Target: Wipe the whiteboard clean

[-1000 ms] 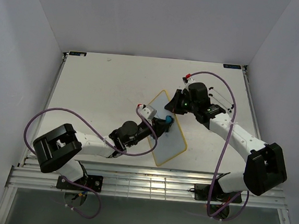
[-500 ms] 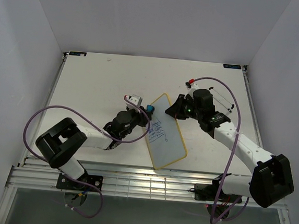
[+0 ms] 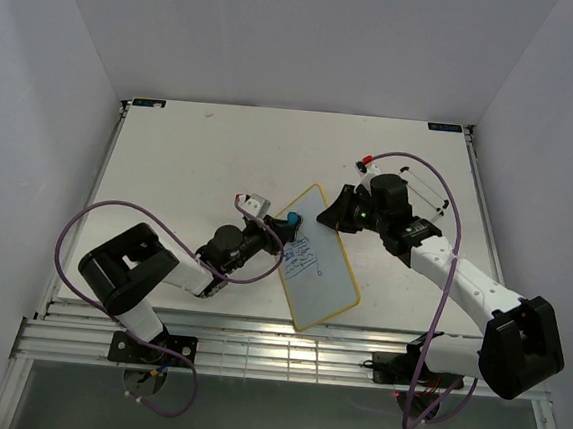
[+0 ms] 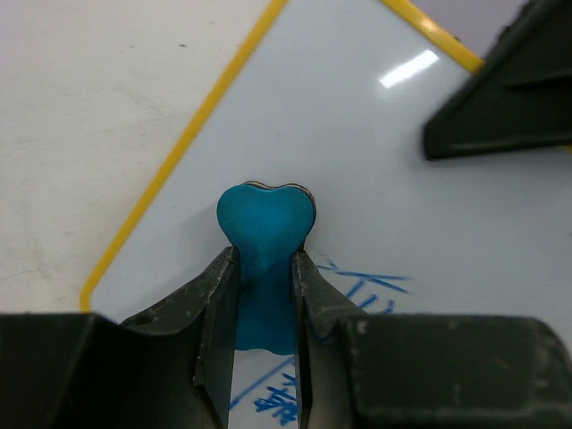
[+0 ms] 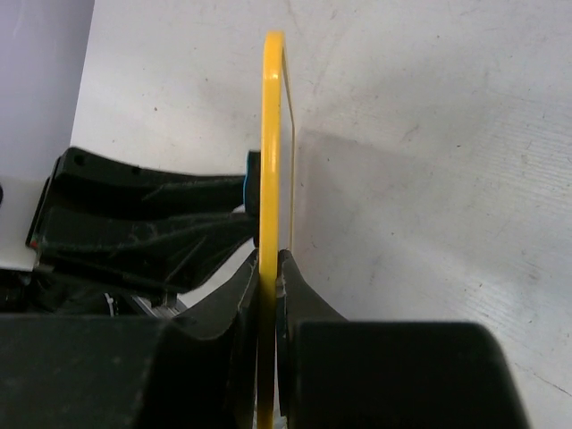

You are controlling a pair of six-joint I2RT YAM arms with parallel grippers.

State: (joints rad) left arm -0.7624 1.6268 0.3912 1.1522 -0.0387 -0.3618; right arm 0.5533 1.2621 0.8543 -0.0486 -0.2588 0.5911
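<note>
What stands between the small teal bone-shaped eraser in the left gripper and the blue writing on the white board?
Nothing visible does. The left gripper holds the small teal bone-shaped eraser against the yellow-framed white board, just beside the blue writing. The right gripper clamps the board's edge, away from that writing.

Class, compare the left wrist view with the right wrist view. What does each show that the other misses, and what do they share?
Left wrist only: the white face of the whiteboard, its blue writing, and the rounded end of the teal eraser pinched in the left claw. Right wrist only: the board seen edge-on, with the right claw clamped on its yellow frame. Both: the whiteboard, the table beneath it, and the opposite claw as a dark shape.
</note>
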